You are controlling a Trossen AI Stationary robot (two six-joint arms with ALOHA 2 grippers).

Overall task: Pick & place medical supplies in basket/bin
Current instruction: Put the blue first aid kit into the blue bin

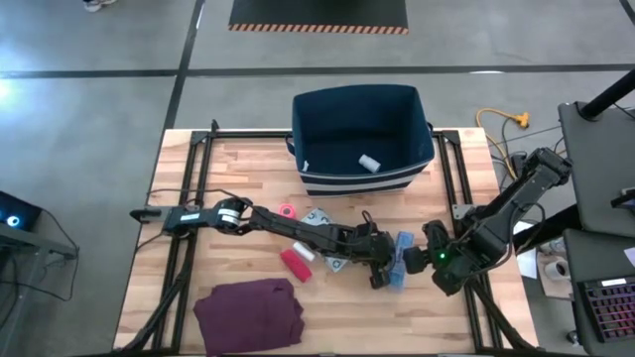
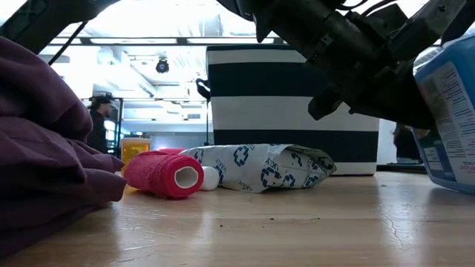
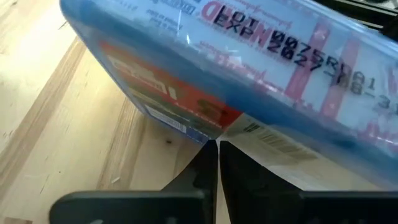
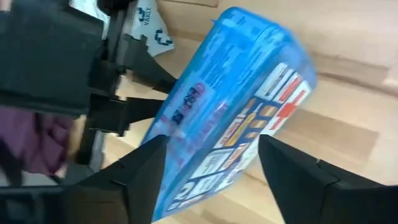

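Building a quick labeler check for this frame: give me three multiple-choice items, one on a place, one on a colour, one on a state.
1. Where is the small white roll?
A. Inside the bin
B. On the maroon cloth
C. Beside the red roll

2. What colour is the first-aid pouch?
A. Green
B. Blue
C. Yellow

3. What is the right end effector doing?
A. Hanging over the bin
B. Open around the pouch
C. Gripping the red roll

Key: A, the roll lies on the bin floor in the high view; B, blue in every view; B, the right wrist view shows its fingers spread on either side of the pouch.
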